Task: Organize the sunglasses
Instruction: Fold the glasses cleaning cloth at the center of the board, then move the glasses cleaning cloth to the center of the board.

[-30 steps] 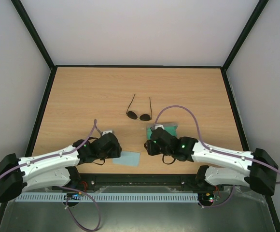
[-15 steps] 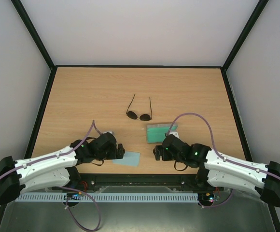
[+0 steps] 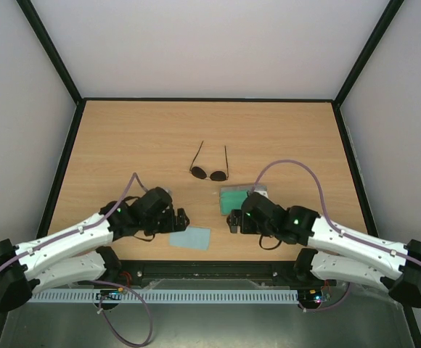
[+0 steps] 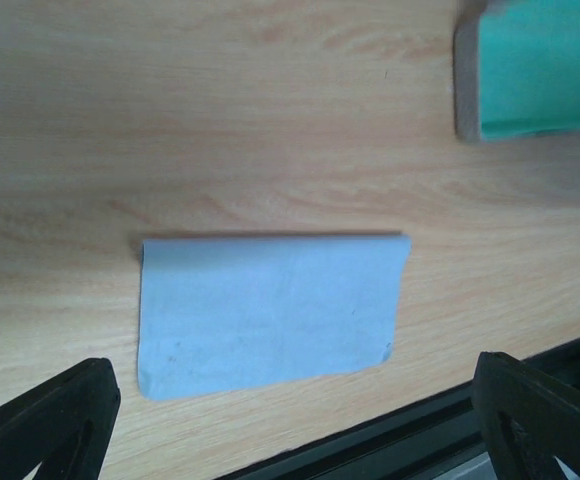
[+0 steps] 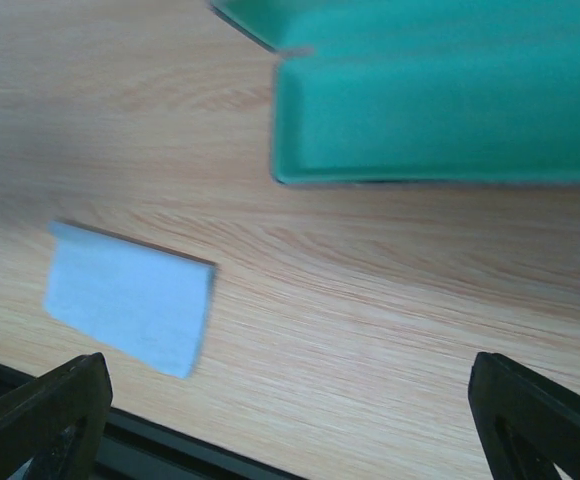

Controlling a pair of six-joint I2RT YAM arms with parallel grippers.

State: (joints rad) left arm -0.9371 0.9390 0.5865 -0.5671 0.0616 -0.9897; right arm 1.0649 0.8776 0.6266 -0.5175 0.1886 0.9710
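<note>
- Sunglasses (image 3: 209, 172): they lie on the table (image 3: 123, 145) around its middle, lenses toward me and both temples spread out toward the far edge. Nothing touches them.
- Case (image 3: 238, 197): it sits just to the right of the sunglasses and nearer to me, close but apart from them. Its green lining faces up, so I judge it open and ready to take them.
- Cloth (image 3: 190, 238): it lies flat by the table's near edge, between my two arms and outside the case.
- My left jaws: spread wide and holding nothing. The left wrist view shows the fingertips far apart, with the cloth on the table beyond them and a corner of the case at the upper right.
- My right jaws: also released and empty, hovering at the case's near side. The right wrist view shows the lining ahead and the cloth off to the left.
- Done so far, as I read it: only the open case. The sunglasses are not in it.
- Left to do, I think: take the sunglasses, probably fold the temples, lay them in the lining and shut the case. Whether the cloth belongs inside too I can't tell from here.
</note>
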